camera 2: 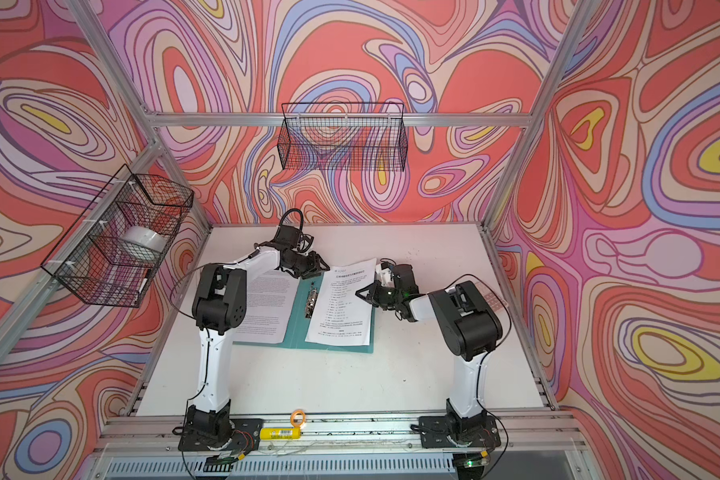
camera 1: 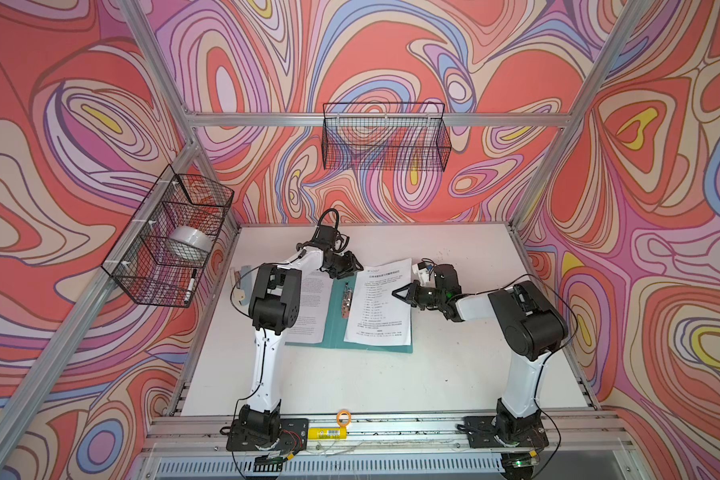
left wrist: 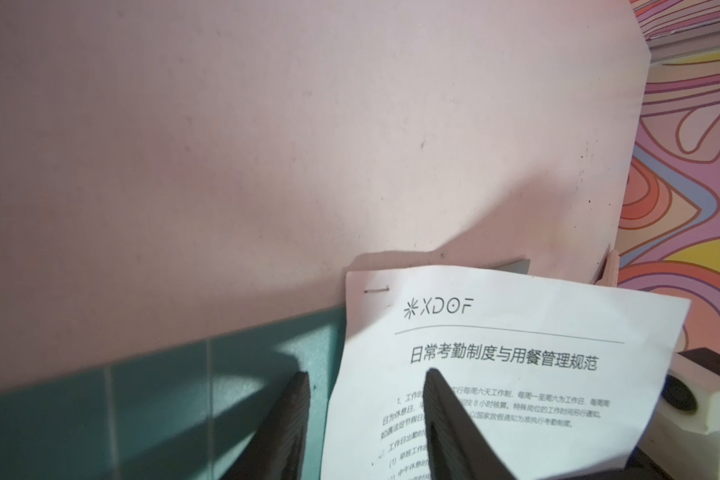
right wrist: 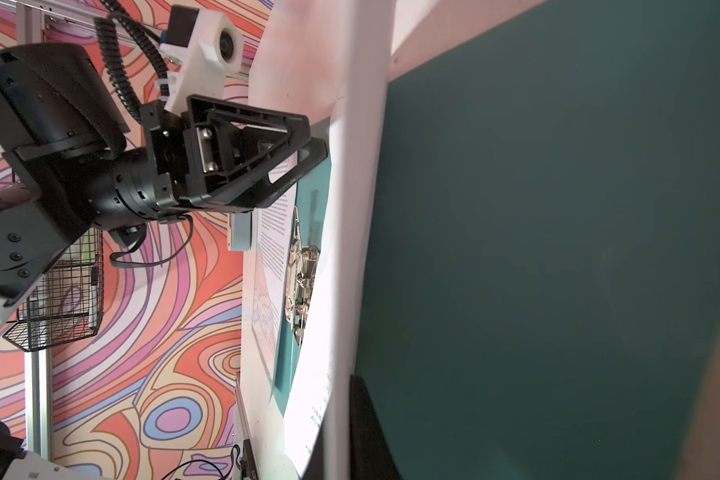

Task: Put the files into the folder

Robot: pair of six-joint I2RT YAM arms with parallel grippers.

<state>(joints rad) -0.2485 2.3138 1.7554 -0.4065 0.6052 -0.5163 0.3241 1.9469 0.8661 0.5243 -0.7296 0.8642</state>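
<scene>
Swirl-patterned walls of red, pink, lilac, blue and yellow (camera 1: 391, 50) are enclosing the cell on three sides. A silver aluminium-profile frame (camera 1: 246, 119) is running along them, carrying a long black wire-mesh basket (camera 1: 385, 137) at the back and a compartmented black wire basket (camera 1: 150, 286) at the left. Soft light is falling on the flat white tabletop (camera 1: 371, 382).

The white table top (camera 1: 350, 382) carries the teal folder (camera 1: 334, 328), lying open and flat near the middle, a grey-blue stapler (camera 1: 246, 275) close to the far left edge, and a calculator (camera 2: 490, 297) at the right edge, all well apart.
</scene>
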